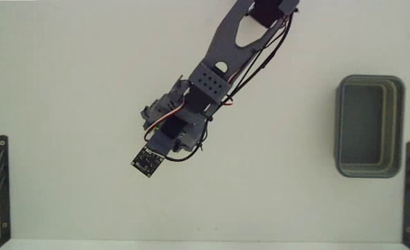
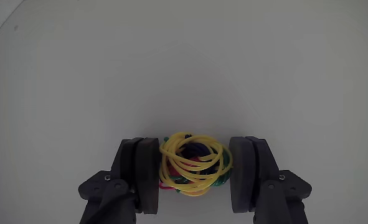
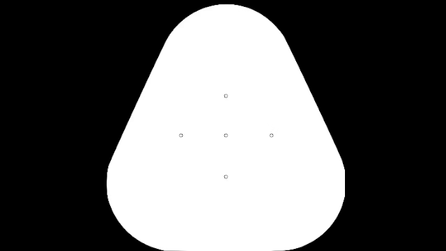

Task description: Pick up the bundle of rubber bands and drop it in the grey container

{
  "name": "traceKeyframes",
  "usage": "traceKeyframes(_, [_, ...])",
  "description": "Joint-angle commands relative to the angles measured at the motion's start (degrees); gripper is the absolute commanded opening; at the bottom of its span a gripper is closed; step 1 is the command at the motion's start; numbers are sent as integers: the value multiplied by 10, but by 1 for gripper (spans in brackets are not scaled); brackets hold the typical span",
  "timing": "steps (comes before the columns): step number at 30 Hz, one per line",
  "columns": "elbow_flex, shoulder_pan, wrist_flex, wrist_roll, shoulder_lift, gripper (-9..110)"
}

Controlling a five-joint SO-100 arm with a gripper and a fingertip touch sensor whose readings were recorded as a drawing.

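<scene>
A: Wrist view first. The claw (image 2: pixel 195 174) has both dark fingers (image 2: pixel 147 174) around the bundle of rubber bands (image 2: pixel 193 163), one on each side. Still closing on it, I'd say.

B: Agreed, the loops lie between both pads. Mostly yellow, with green and a bit of red tucked between the jaws. Beyond the fingertips there's only the pale table (image 2: pixel 184 62).

A: Now the fixed view from above. The arm (image 1: pixel 211 76) reaches down from the top edge, and the claw end sits under its own body, so the bundle is hidden here.

B: And the grey container (image 1: pixel 400 125)?

A: Well apart from the claw, off to its right in that view, near the table's right edge. Its hollow shows nothing inside.

B: A small dark circuit board (image 1: pixel 147 162) juts out just beside the wrist.
</scene>
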Motion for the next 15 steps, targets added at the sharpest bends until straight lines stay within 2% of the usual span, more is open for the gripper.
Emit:
traceKeyframes(1, [-2,13,-8,0,21,65])
traceKeyframes(15, [-2,13,-8,0,21,62])
